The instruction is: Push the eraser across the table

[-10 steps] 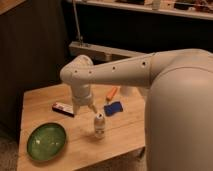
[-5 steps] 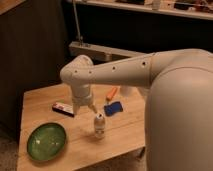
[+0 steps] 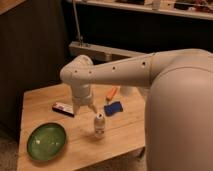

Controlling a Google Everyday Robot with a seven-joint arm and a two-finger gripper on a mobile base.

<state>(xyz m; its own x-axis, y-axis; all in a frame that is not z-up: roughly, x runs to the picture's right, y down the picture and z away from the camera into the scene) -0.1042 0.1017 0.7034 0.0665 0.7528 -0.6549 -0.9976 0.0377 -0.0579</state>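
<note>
Dark walls and a long shelf close off the room behind the table (image 3: 42, 100), a small top of pale wooden planks.

From the camera view, the only one we have, we see the robot's white arm (image 3: 115, 72) reach in from the picture's right and bend down over the middle of the top. The gripper (image 3: 85, 111) hangs at its end, pointing down, well above the wood. Its two fingers (image 3: 76, 113) are spread apart with nothing between them. The eraser (image 3: 63, 108) lies flat just beside the gripper, on the picture's left; whether a finger touches it we cannot tell. A green bowl (image 3: 46, 141) sits near the front-left corner, and a small white bottle (image 3: 99, 125) stands upright just in front of the gripper. A blue pad (image 3: 114, 108) and an orange marker (image 3: 112, 93) lie to its right in the picture.

We judge the eraser light, firm and low, with a rubbery face that may drag on the wood and pivot instead of sliding. No grasp seems needed: we would set one finger low against the middle of a long edge and push squarely. The bottle looks easy to tip if the arm swings wide.
</note>
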